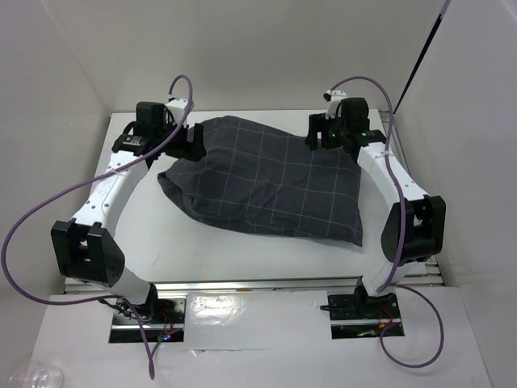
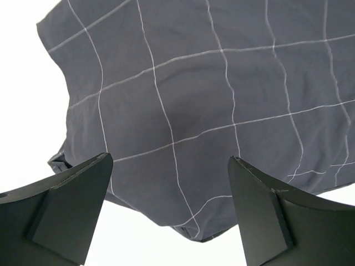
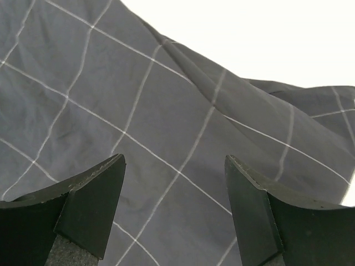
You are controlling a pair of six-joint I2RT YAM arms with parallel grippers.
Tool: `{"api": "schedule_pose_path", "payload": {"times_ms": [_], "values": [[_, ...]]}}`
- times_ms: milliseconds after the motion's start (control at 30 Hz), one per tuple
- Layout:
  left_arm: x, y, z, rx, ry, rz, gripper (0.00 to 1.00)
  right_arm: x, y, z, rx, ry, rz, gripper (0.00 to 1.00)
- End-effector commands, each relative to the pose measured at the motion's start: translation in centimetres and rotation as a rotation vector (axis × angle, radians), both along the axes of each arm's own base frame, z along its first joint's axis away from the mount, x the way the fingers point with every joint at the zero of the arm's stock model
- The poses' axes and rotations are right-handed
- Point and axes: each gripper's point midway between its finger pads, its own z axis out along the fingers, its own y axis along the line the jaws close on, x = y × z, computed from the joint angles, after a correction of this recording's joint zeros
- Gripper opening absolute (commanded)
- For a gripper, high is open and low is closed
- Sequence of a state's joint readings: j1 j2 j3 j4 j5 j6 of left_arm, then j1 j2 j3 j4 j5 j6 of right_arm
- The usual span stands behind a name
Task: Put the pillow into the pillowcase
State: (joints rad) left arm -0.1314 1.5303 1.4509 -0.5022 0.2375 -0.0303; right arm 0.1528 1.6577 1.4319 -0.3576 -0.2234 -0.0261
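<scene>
The pillowcase (image 1: 266, 182), dark grey with a thin light grid, lies plump and bulging across the middle of the white table (image 1: 202, 259). The pillow is hidden; no cream cloth shows anywhere. My left gripper (image 1: 194, 144) hovers at the case's far left corner, open with nothing between its fingers. The left wrist view shows the gripper (image 2: 169, 158) above a corner of the pillowcase (image 2: 222, 111). My right gripper (image 1: 319, 133) hangs over the far right corner, also open and empty. In the right wrist view the gripper (image 3: 175, 158) stands wide above the wrinkled pillowcase (image 3: 138, 111).
White walls (image 1: 56, 89) close in the table on the left, back and right. Purple cables (image 1: 32, 218) loop off both arms. A metal rail (image 1: 258, 284) runs along the near edge by the arm bases.
</scene>
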Motion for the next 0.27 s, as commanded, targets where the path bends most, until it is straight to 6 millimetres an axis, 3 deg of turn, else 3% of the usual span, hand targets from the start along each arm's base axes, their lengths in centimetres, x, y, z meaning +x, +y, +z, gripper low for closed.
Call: {"api": "schedule_pose_path", "payload": {"times_ms": [0,233], "values": [[-0.10,-0.25,1.97,-0.005,-0.074,0.010,1.00,0.30,-2.24,2.43,-0.010,-0.084,-0.079,0.80],[-0.09,-1.12,2.19,-0.021,-0.075,-0.022,1.00,0.17,-2.66,3.08,-0.018,-0.105,-0.099,0.80]]}}
